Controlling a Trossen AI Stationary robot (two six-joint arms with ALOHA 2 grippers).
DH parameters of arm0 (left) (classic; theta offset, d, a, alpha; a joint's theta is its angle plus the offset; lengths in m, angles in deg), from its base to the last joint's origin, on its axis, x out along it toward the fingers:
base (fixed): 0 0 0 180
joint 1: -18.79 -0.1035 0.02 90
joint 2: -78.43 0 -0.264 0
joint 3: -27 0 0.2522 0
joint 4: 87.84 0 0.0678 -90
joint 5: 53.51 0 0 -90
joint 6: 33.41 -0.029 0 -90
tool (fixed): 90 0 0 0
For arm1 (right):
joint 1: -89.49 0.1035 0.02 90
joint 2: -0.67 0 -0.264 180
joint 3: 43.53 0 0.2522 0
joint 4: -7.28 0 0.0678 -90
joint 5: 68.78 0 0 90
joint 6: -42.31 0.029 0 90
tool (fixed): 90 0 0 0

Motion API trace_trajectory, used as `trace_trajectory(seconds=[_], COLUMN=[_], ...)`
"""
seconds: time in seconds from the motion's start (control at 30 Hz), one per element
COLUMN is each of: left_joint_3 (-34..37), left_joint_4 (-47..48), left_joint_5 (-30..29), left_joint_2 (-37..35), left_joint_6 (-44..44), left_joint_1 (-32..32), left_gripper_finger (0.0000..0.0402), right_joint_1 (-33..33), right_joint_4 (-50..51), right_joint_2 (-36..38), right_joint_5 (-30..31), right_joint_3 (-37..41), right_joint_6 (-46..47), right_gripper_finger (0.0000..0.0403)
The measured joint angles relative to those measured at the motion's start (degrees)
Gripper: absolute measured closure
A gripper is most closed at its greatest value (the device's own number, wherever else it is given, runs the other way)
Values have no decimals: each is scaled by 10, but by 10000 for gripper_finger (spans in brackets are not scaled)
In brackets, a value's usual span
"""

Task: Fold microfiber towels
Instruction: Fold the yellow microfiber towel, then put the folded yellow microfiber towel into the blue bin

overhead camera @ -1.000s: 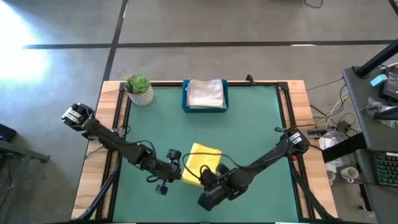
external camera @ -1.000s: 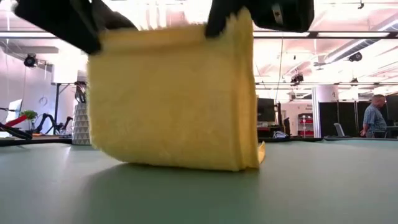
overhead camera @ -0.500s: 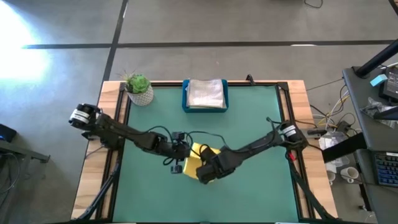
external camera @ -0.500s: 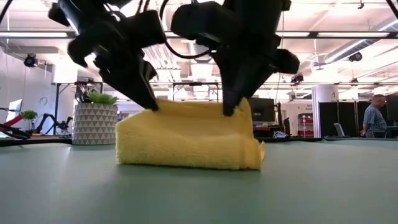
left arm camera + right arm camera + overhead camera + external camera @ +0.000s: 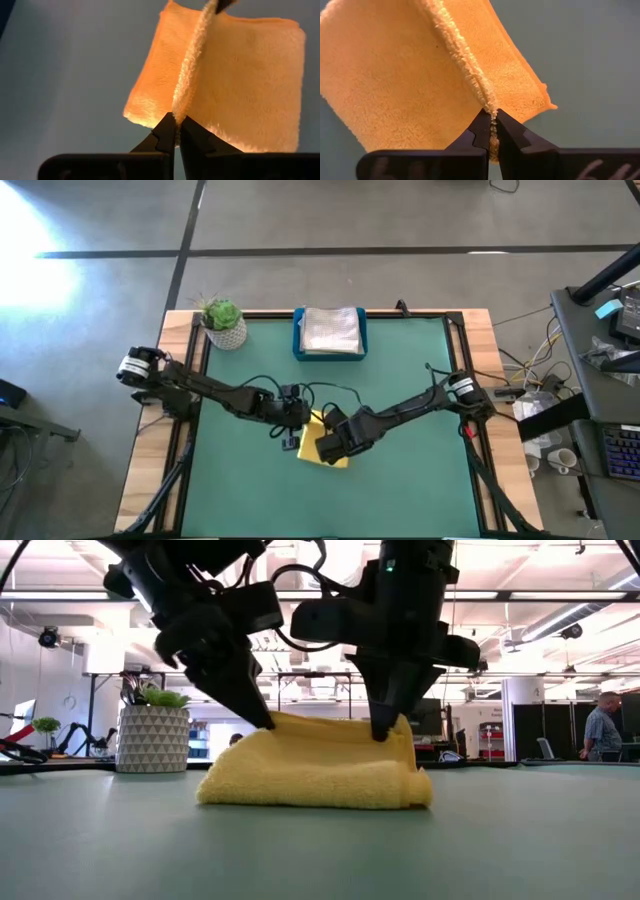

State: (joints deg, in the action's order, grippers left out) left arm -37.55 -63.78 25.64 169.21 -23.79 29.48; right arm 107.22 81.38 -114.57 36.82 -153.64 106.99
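The step in hand looks like the closing of a fold on the yellow towel (image 5: 325,448), which lies near the middle of the green desk (image 5: 400,380), a little toward the front edge. Both hands pinch the same hemmed edge, one at each end. The left hand (image 5: 177,131) has its fingers pressed together on that edge, and the right hand (image 5: 491,125) is clamped on it likewise — the cloth rises in a thin ridge between each pair of fingers.

In the low view the towel (image 5: 318,775) sits as a thick, doubled pad on the desk, with the held edge raised only slightly above the rest. The likely next move is to lay that edge flat, square with the layer beneath, then let go with both hands together so that the fold does not spring back or drag sideways.

Both arms reach inward from the desk's two sides and meet over the towel, wrists angled down steeply, fingertips close to the cloth's top — the two hands stand near each other, not touching.
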Motion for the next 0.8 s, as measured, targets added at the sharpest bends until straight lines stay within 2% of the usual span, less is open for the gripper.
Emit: trace_trajectory(seconds=[0.13,0.3,0.4,0.57,0.8], left_joint_3=[2,2,-2,-2,-2], left_joint_4=[-8,-2,-7,-6,7], left_joint_5=[-2,-5,-6,-6,7], left_joint_2=[4,4,3,3,-10], left_joint_6=[-6,-41,-44,-41,-39], left_joint_1=[-9,-10,-12,-16,-16], left_gripper_finger=[399,367,343,311,297], right_joint_1=[-1,-2,-5,-11,-22], right_joint_4=[6,18,15,14,54], right_joint_2=[0,0,0,0,6], right_joint_5=[4,7,7,41,50], right_joint_3=[0,1,1,1,1], right_joint_6=[8,0,-7,-23,-53], right_gripper_finger=[394,380,358,308,259])
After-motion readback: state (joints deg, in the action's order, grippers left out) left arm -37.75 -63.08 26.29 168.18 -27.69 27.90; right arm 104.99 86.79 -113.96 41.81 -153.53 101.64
